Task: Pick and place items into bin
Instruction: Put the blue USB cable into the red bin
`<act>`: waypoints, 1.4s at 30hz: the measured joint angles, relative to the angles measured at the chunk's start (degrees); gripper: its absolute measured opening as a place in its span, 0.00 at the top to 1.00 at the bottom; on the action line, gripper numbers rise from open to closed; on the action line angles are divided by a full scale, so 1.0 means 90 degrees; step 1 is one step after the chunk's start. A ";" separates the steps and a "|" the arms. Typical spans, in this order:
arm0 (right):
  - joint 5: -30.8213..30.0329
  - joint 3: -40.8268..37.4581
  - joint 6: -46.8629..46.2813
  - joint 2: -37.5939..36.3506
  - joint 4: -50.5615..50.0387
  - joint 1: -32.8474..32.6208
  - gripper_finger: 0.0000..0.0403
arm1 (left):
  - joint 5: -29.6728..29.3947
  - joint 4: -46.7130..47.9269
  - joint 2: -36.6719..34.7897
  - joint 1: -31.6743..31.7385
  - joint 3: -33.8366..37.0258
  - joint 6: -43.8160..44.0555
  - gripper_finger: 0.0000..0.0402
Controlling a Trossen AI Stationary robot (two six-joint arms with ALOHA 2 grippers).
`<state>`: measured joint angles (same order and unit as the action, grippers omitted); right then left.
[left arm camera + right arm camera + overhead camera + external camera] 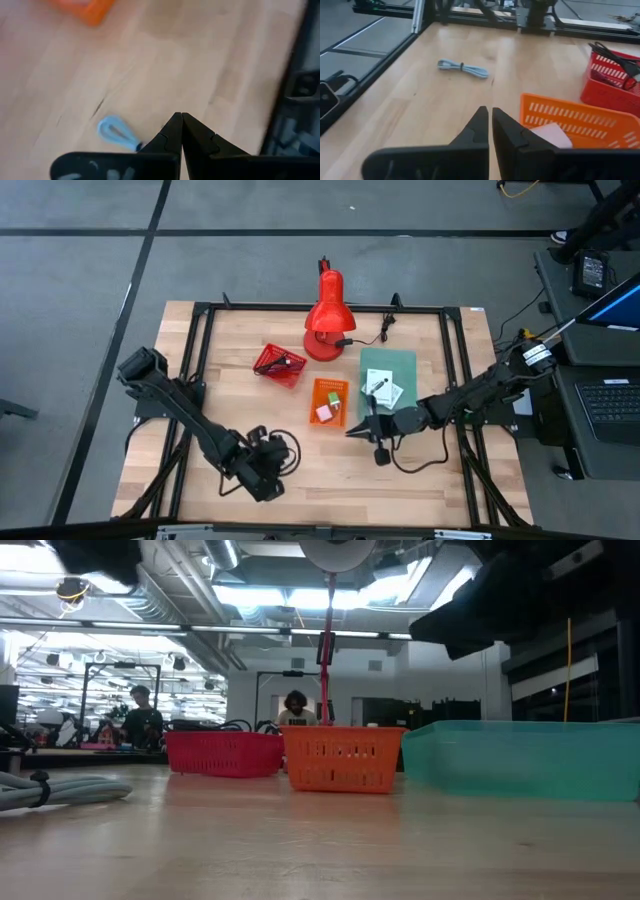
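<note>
While both end effectors are clenched on nothing, the right end effector [352,430] hangs beside the orange bin [328,402], where a pinkish-white cube [324,413] already lies, and the left end effector [283,463] sits near the desk's [420,470] front. One light blue-grey coiled cable [462,67] lies loose on the desk, so a fresh pick appears due. That calls for opening over the cable before descending.
</note>
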<state>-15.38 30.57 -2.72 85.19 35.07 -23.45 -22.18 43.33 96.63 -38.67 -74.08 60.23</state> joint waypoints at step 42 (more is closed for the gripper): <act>0.0000 0.0000 -0.0481 0.0029 -0.0478 -0.0224 0.98 | 0.1105 0.0722 0.1370 0.0232 0.0174 0.4065 0.56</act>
<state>-15.38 30.57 -7.05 85.45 30.77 -25.46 -12.23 49.82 108.96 -36.58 -72.52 96.81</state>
